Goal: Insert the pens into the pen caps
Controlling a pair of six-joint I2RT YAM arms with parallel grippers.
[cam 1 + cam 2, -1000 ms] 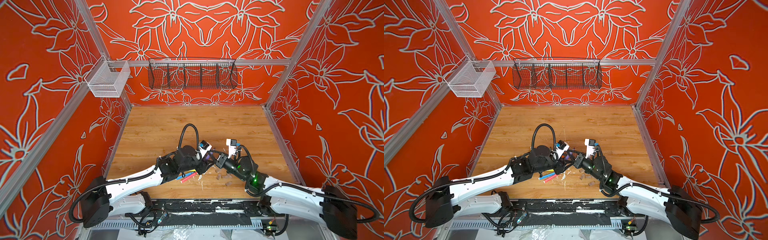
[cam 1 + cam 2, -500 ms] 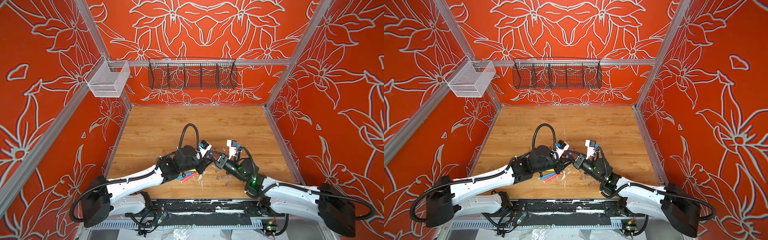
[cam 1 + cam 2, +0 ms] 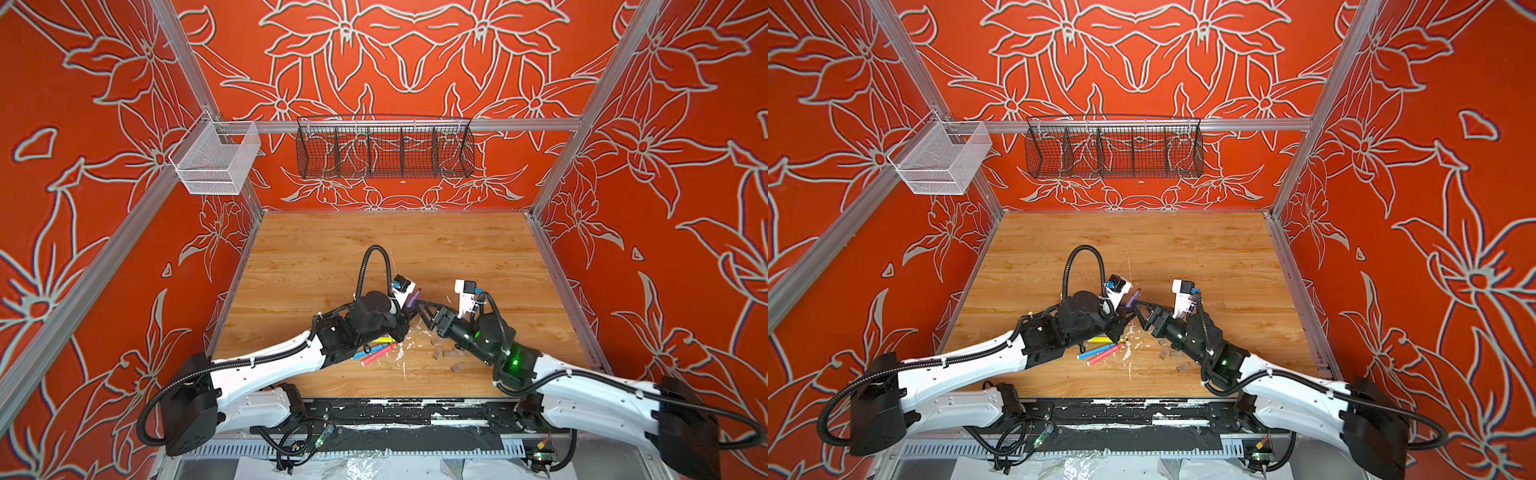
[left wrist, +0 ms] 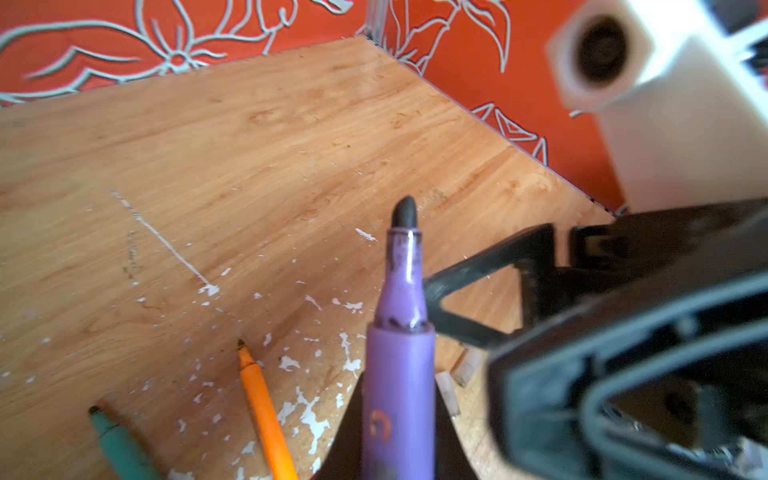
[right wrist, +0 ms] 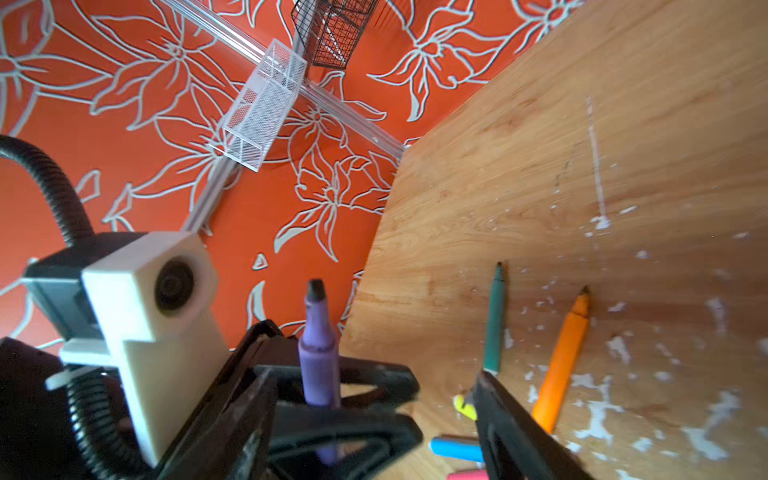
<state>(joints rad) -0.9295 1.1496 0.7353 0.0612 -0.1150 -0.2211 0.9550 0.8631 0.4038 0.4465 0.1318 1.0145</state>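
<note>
So, L gripper [image 5: 328, 374] clamps 1 purple pen [image 4: 399, 374]; R gripper [image 3: 1140, 314] jaws apart, empty. Table [image 3: 374, 249]: 5 other pens [image 3: 376, 356], approx 4 caps [image 3: 437, 353].

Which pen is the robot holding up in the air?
The purple pen. The left pincer grips it, tip up; the other pens lie flat on the table.

White flecks [image 4: 208, 289] litter the wooden table [image 3: 374, 249] (black wire basket [image 3: 384, 151] behind).
</note>
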